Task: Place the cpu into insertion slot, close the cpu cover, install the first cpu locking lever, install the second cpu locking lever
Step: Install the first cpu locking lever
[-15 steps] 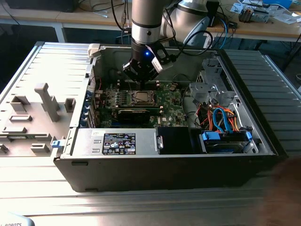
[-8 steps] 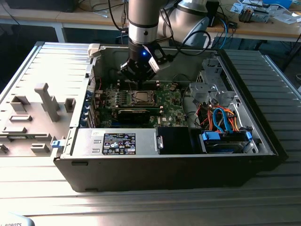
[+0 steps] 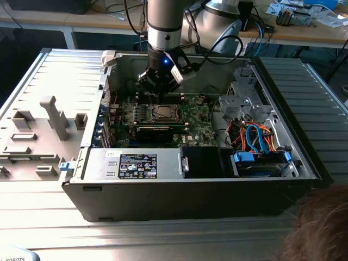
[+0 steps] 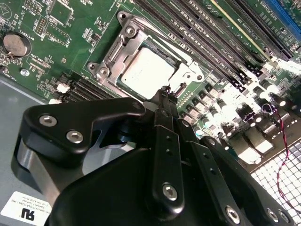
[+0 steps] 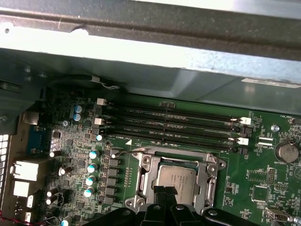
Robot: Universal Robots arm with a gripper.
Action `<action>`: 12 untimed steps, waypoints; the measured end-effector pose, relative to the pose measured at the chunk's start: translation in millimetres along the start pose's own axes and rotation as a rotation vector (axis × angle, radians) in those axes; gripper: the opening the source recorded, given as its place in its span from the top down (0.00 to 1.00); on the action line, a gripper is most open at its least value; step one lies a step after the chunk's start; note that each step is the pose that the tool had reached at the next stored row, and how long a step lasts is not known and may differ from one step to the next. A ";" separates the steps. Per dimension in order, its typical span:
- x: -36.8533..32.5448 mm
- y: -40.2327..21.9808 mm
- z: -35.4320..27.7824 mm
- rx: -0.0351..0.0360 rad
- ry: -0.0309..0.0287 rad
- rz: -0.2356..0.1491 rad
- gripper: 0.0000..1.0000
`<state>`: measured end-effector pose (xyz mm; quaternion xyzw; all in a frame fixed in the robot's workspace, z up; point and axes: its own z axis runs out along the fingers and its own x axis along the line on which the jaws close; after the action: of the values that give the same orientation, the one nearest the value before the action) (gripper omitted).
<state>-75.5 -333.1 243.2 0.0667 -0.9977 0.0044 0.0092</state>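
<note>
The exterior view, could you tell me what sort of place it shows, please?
Probably an electronics lab or robotics workshop. An open computer case lies on a metal table with its circuit board exposed, the arm's hand hangs over the cpu, and a workbench behind carries cables and parts.

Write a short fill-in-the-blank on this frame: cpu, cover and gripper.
1. The cpu lies in the ____ on the green board.
2. The cpu cover is ____ over the chip, framing its metal top.
3. The gripper hovers right at the socket's ____.

Missing words: insertion slot; closed; edge
</note>
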 end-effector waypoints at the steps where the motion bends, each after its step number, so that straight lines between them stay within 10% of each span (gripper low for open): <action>1: 0.0 0.0 0.0 0.0000 0.0000 0.000 0.89; 12: 0.0 0.2 -1.4 0.0001 0.0002 0.006 0.89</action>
<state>-75.5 -332.9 244.6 0.0637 -0.9979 0.0045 0.0092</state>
